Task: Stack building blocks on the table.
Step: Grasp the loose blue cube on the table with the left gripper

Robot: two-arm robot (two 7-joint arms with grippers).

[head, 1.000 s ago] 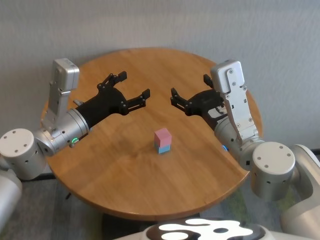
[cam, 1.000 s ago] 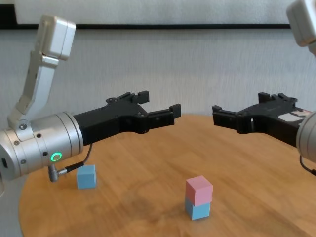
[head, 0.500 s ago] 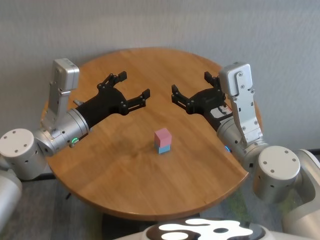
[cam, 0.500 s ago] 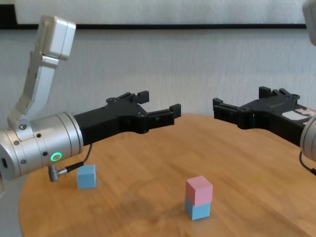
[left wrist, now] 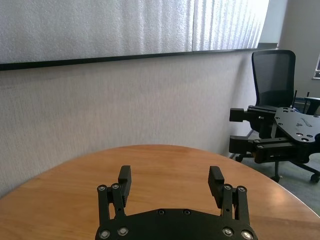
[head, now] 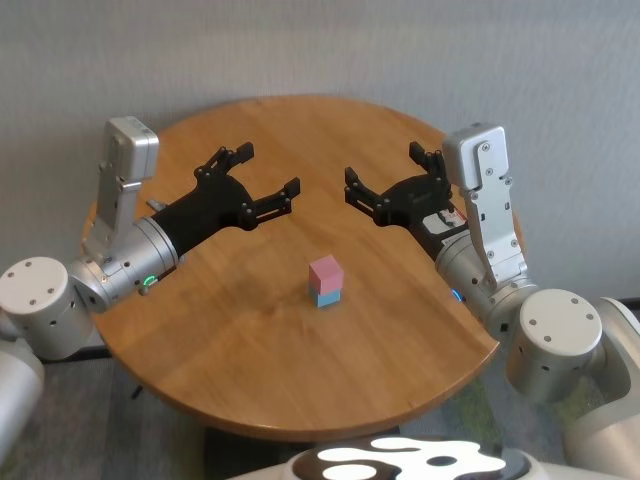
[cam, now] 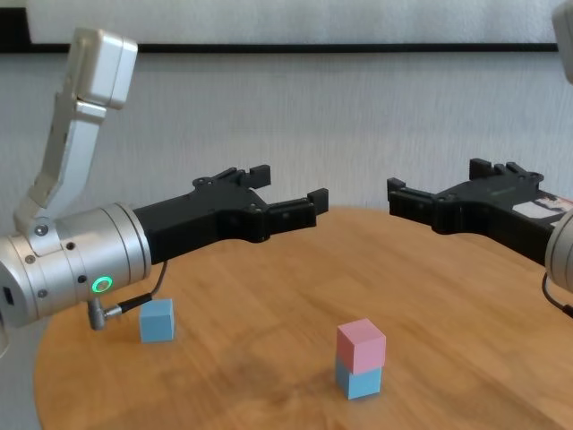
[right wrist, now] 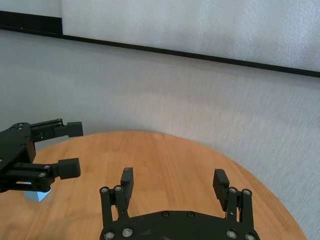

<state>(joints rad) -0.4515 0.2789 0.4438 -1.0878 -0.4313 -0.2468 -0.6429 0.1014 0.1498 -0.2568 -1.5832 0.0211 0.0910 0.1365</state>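
Left gripper (head: 260,178) and right gripper (head: 385,178): spread wide, empty, raised above table (head: 250,330). Pink block (cam: 361,345) atop blue block (cam: 360,381), below, between grippers. Second blue block (cam: 157,320) under left forearm.

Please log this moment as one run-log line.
pink cube atop light blue cube | second light blue cube apart | left gripper open, raised | right gripper open, raised

A pale textured wall (cam: 358,116) is running behind everything, with a black rail (right wrist: 200,54) crossing it and a lighter, ribbed panel (left wrist: 125,25) sitting above — daylight is brightening its far end. A black office chair (left wrist: 272,80) is standing on grey carpet (left wrist: 300,185) to one side, and more grey floor is showing beneath.
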